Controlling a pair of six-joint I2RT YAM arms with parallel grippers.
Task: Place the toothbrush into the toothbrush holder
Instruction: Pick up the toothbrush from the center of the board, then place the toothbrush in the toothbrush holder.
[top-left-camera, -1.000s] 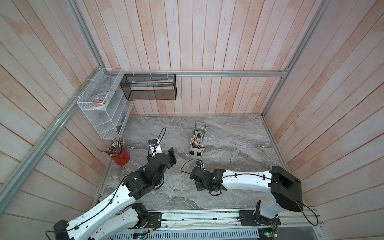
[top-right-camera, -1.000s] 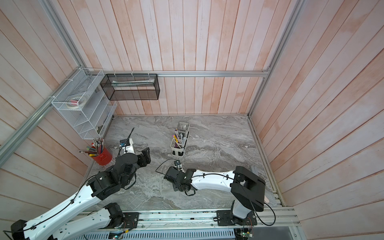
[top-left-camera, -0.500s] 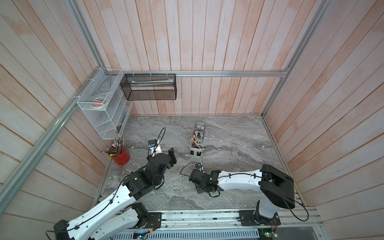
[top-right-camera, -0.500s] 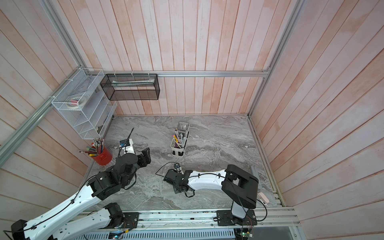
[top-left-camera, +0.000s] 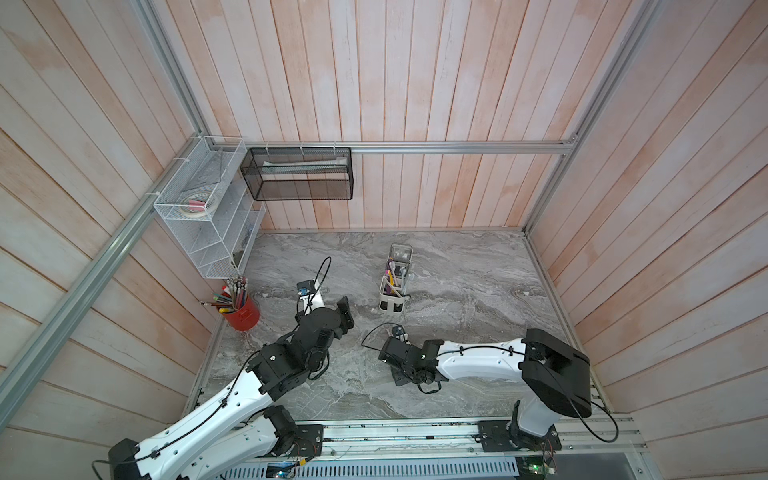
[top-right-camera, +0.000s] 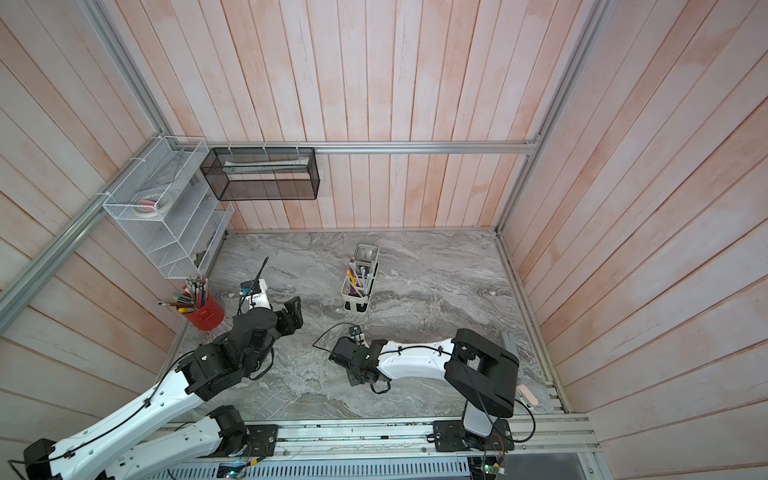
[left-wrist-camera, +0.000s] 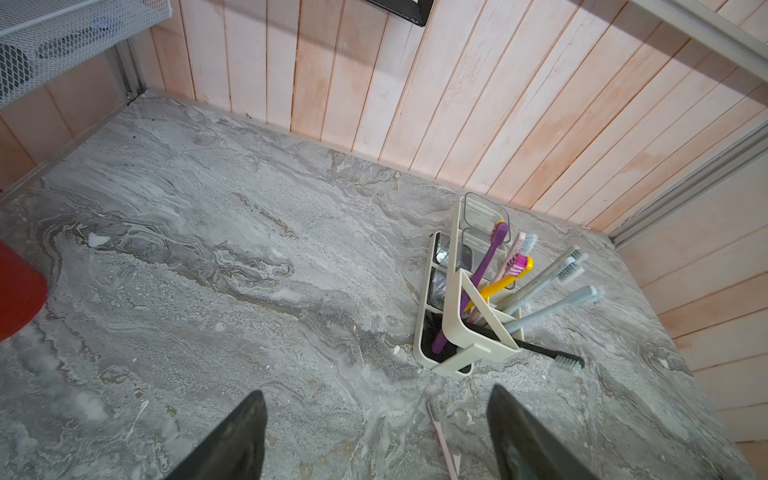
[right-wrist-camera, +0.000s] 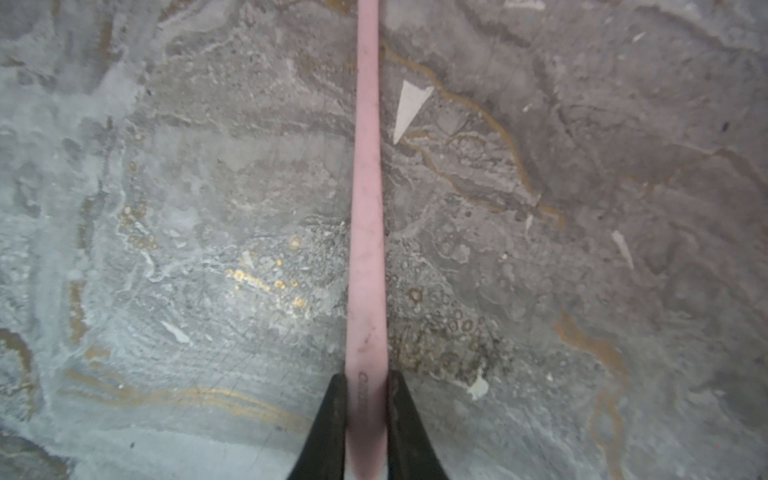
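- pinching the toothbrush (right-wrist-camera: 365, 208) between the right fingers (right-wrist-camera: 332, 419), both tight against the sides of the pink handle, well back from the head.
- lying flat on the worktop (right-wrist-camera: 166, 208), head aiming toward the holder (left-wrist-camera: 452, 307), near it but not touching; not lifted yet, judging by the handle sitting on the marble.
- risking a pivot on the lift: gripping so far from the head, leaving a long free end probably drooping or swinging between narrow tips on a slim, smooth handle.
- risking a scrape or a stall too, with the tips pressing right down at the surface.
- facing a crowded target: purple brush (left-wrist-camera: 484, 270), grey brushes (left-wrist-camera: 550, 276) and others leaning out of the compartments, so likely catching on them if coming in at a shallow angle.
- possibly shoving or tipping the holder, looking light and tall for its base; possibly nudging the black brush (left-wrist-camera: 540, 350) poking out along the worktop at its foot.
- reaching low with the right arm (top-left-camera: 478, 361), stretching nearly level from its base, wrist bending down to the surface.
- holding the left arm (top-left-camera: 216, 411) raised and bent, off to the holder's side, left fingers (left-wrist-camera: 237, 440) standing wide apart and gripping nothing.
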